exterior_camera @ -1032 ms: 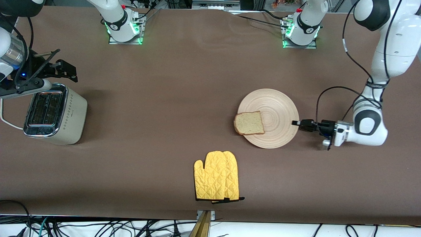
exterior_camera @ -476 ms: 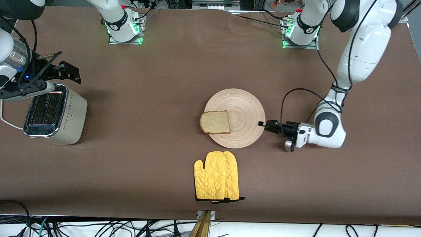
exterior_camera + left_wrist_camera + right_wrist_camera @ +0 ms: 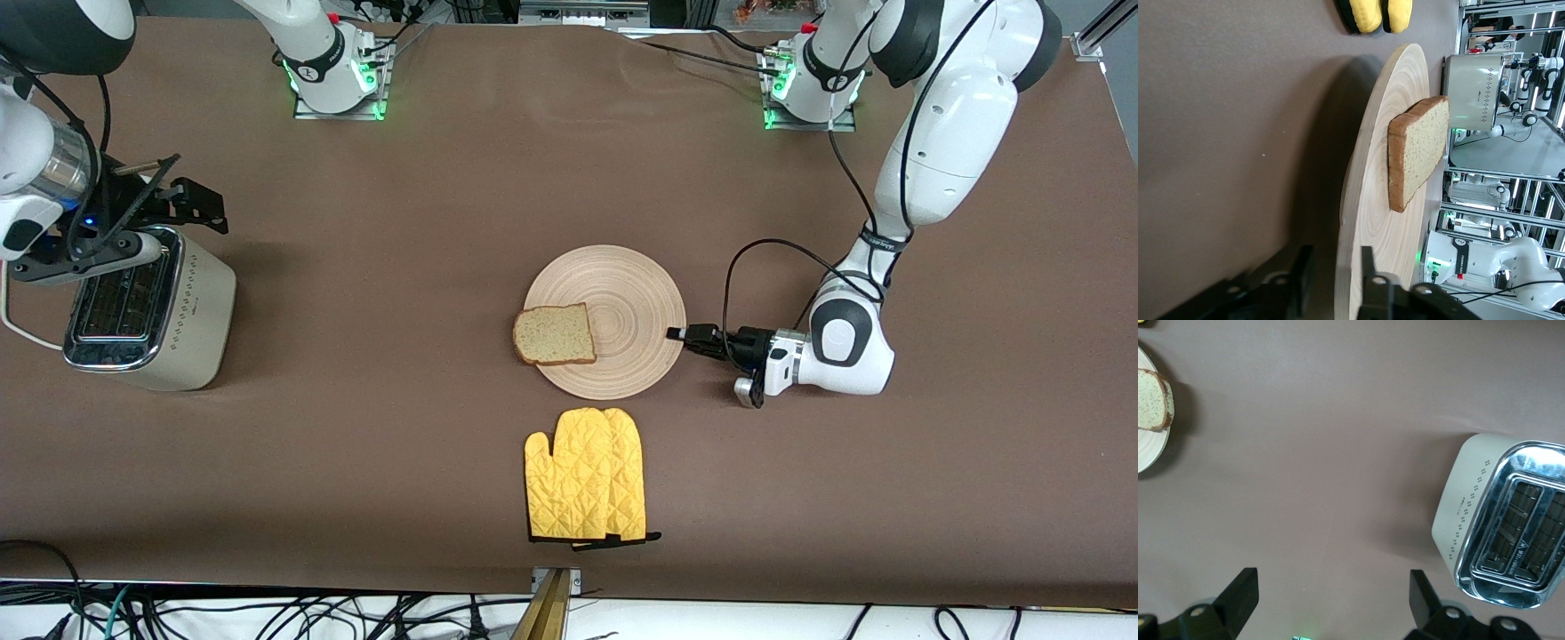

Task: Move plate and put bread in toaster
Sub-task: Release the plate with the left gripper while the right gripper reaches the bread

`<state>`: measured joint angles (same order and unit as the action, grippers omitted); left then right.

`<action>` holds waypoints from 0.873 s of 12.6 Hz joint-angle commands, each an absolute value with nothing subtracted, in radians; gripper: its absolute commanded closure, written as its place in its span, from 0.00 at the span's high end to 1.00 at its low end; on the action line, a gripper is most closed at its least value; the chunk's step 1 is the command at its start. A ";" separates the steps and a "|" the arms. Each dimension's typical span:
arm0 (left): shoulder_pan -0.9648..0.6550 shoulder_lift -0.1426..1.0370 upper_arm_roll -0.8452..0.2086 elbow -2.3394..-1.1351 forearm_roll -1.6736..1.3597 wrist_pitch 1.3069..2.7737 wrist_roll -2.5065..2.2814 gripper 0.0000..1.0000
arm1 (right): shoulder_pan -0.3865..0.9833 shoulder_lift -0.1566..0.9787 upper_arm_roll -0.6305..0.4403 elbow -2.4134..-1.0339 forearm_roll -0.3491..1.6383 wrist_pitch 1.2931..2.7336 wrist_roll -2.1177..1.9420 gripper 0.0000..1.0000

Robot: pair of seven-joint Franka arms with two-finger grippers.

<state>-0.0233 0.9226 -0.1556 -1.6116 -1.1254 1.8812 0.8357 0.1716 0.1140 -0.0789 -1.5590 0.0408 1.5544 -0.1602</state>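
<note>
Left pincer (image 3: pixel 677 333) sits low at the tabletop (image 3: pixel 427 204), fingers opening around the rim of the plate (image 3: pixel 622 293) at the edge facing the left arm's end; the left wrist view shows one finger above and one below the rim. Plate lies mid-tabletop, flat as far as I can tell, just farther from the front camera than the yellow oven mitt (image 3: pixel 587 487). Bread (image 3: pixel 555 334) lies on the plate at the rim toward the toaster (image 3: pixel 147 307), crust overhanging a bit. Right pincer (image 3: pixel 182 200) hovers wide open and empty, over the tabletop by the toaster's top, waiting. Risks: fingers are still around the thin rim, so a jerky pull-away could make the plate slip or pivot; any tilt or sudden stop could slide the overhanging bread off. Plate's near edge is close to the mitt, so drifting that way could snag it. Toaster is well apart from the bread, so a long carry.
</note>
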 commanded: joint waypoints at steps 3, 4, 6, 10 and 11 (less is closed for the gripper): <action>0.082 0.832 -0.146 -1.635 -1.026 1.783 0.857 1.00 | 0.189 0.162 -0.071 -1.557 0.142 1.588 -0.160 1.00; 0.113 0.784 -0.143 -1.632 -0.909 1.775 0.857 1.00 | 0.207 0.182 -0.066 -1.557 0.156 1.606 -0.152 1.00; 0.172 0.711 -0.146 -1.618 -0.702 1.775 0.856 1.00 | 0.250 0.239 -0.063 -1.557 0.228 1.666 -0.108 1.00; 0.187 0.608 -0.140 -1.536 -0.279 1.781 0.854 1.00 | 0.348 0.372 -0.061 -1.560 0.372 1.845 -0.040 1.00; 0.175 0.607 -0.152 -1.491 -0.146 1.781 0.854 1.00 | 0.376 0.411 -0.063 -1.560 0.418 1.902 -0.040 1.00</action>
<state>0.2019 0.6179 -0.1462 -1.5505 -0.3121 1.7785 0.8468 0.3393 0.3622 -0.0603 -1.5697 0.3579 1.8355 -0.0648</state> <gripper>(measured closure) 0.000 0.000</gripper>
